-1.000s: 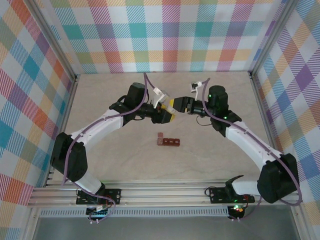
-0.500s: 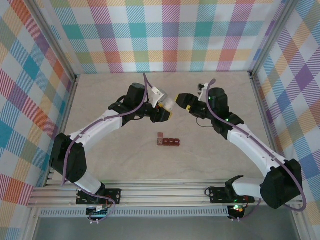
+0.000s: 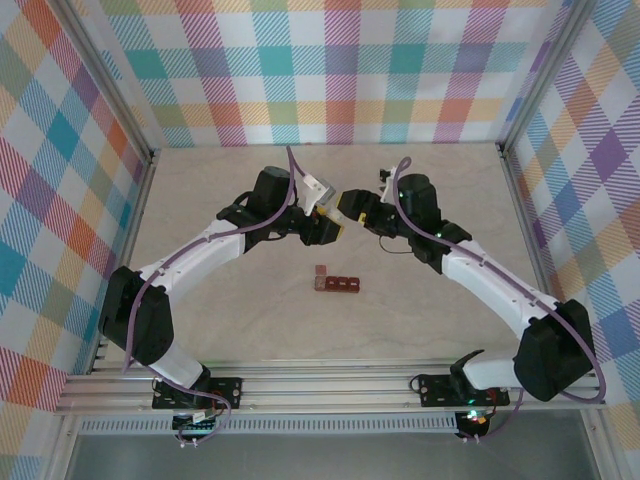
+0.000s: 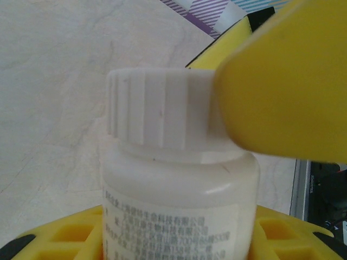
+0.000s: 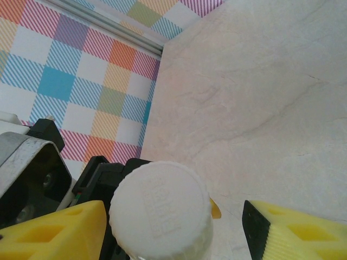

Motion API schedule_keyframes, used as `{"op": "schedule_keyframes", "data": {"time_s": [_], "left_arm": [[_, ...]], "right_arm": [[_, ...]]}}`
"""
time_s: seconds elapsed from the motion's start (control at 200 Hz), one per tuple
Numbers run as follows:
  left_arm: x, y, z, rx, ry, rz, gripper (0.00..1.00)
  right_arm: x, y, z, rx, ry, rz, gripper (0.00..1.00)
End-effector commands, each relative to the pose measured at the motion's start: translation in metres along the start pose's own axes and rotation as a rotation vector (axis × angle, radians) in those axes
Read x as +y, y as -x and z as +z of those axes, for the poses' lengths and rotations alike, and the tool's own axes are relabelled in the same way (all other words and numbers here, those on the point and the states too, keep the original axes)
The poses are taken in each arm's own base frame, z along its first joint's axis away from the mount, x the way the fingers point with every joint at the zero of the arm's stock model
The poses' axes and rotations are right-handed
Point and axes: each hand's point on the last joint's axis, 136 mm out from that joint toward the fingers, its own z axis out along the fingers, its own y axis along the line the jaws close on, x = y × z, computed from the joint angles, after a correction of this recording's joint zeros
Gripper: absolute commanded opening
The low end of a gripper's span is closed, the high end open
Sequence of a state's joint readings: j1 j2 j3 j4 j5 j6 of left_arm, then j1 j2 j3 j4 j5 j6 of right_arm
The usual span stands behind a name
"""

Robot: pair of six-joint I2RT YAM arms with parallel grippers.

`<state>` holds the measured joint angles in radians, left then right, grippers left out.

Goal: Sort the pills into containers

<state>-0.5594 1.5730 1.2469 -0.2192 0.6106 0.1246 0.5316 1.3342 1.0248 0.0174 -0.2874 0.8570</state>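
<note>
Both left hand (image 3: 335,222), clutching bottle (image 4: 179,211), and right hand (image 3: 352,208) hover beyond containers (image 3: 337,284).

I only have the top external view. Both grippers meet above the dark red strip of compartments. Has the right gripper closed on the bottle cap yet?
Observer: Not yet. The right wrist view shows the right gripper straddling the white cap, with a clear gap at one finger.
Operator: Is the cap on the bottle?
Observer: Yes. In the left wrist view, the ribbed cap sits on the white bottle.
Operator: Which way is the bottle facing?
Observer: Its printed label faces the left wrist camera, and the left gripper holds the body.
</note>
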Motion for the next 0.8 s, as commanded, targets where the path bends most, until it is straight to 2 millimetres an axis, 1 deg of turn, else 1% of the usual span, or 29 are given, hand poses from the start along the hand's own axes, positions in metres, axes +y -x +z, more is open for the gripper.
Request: {"op": "schedule_keyframes", "data": {"time_s": [0.0,0.225,0.28,0.35,0.44,0.515,0.58,0.665,0.72,0.795], "left_arm": [[-0.010,0.005,-0.004,-0.018,-0.024,0.034,0.00],[-0.013,0.005,-0.004,-0.019,-0.040,0.034,0.00],[-0.014,0.005,-0.004,-0.020,-0.047,0.033,0.00],[-0.016,0.007,-0.005,-0.025,-0.061,0.032,0.00],[-0.023,0.010,-0.007,-0.033,-0.103,0.021,0.00],[-0.030,0.015,-0.011,-0.054,-0.151,0.009,0.00],[-0.038,0.021,-0.017,-0.079,-0.201,-0.003,0.00],[-0.046,0.027,-0.023,-0.104,-0.237,-0.010,0.00],[-0.047,0.030,-0.024,-0.111,-0.242,-0.011,0.00],[-0.046,0.032,-0.026,-0.116,-0.226,-0.008,0.00]], "right_arm": [[0.015,0.009,0.002,-0.017,0.027,-0.016,0.64],[0.019,0.009,0.005,-0.006,0.039,-0.048,0.50],[0.021,0.009,0.004,-0.010,0.050,-0.080,0.46],[0.026,0.009,0.001,-0.014,0.077,-0.148,0.44],[0.036,0.006,-0.004,-0.004,0.188,-0.251,0.44],[0.040,0.004,-0.012,0.010,0.301,-0.307,0.44],[0.039,0.003,-0.017,0.027,0.356,-0.329,0.44],[0.038,-0.001,-0.020,0.053,0.383,-0.344,0.44],[0.040,-0.003,-0.021,0.065,0.398,-0.345,0.47],[0.044,-0.002,-0.024,0.064,0.407,-0.344,0.54]]}}
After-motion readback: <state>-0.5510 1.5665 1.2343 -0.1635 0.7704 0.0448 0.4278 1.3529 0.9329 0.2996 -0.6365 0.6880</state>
